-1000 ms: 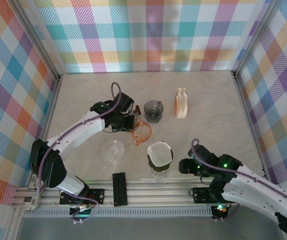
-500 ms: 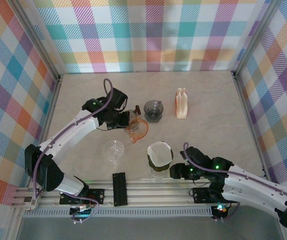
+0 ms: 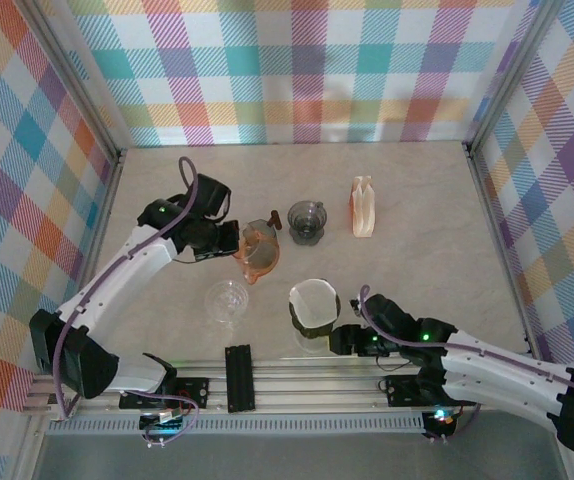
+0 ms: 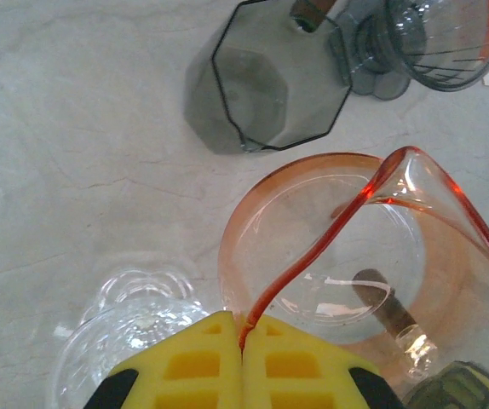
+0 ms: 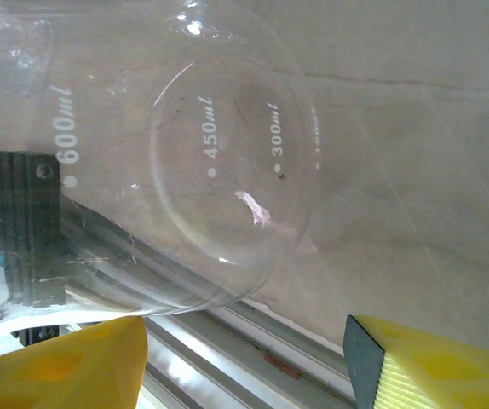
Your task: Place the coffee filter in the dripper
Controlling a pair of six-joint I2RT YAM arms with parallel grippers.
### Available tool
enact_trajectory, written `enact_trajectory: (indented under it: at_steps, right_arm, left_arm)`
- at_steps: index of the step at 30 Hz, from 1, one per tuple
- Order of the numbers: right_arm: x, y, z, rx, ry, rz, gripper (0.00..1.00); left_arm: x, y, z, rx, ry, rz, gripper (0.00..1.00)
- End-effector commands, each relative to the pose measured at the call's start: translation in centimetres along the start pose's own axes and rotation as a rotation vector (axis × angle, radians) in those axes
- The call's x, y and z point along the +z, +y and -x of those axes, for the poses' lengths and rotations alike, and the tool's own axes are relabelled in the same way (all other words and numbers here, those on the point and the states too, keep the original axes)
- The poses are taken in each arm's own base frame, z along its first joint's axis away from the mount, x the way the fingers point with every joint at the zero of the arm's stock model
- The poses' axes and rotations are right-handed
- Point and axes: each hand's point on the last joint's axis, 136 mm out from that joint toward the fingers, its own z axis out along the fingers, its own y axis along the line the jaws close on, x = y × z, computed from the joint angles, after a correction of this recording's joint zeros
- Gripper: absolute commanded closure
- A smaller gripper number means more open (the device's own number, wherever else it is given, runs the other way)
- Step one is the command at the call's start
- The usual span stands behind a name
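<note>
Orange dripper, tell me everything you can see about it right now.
The orange dripper is a see-through, orange-tinted funnel, glass or plastic by its look. Its thin, brighter rim rises to a peak on one side, and a small brown piece shows through its bottom. The left gripper is shut on the rim, with a yellow finger on each side of the wall. The dripper is near a dark grey octagonal cup. It hangs above the table.
</note>
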Motion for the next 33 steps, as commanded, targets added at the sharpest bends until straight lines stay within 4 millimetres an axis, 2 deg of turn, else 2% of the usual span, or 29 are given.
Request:
enact_trajectory:
  at_steps: [1, 11, 21, 33]
  right_arm:
    - [0.5, 1.5, 1.5, -0.029, -0.064, 0.060, 0.36]
    - [2.3, 3.3, 3.9, -0.111, -0.096, 0.065, 0.39]
    - [4.6, 5.1, 6.8, -0.177, -0.111, 0.089, 0.43]
    - [7.4, 7.1, 10.8, -0.279, -0.099, 0.122, 0.45]
  left_arm:
    - [-1.2, 0.7, -0.4, -0.002, -0.002, -0.013, 1.00]
    - [-2.8, 4.0, -0.4, -0.063, -0.027, 0.041, 1.00]
    - [-4.1, 6.4, -0.3, -0.131, -0.060, 0.060, 1.00]
    - [-4.4, 7.4, -1.1, -0.152, -0.058, 0.060, 1.00]
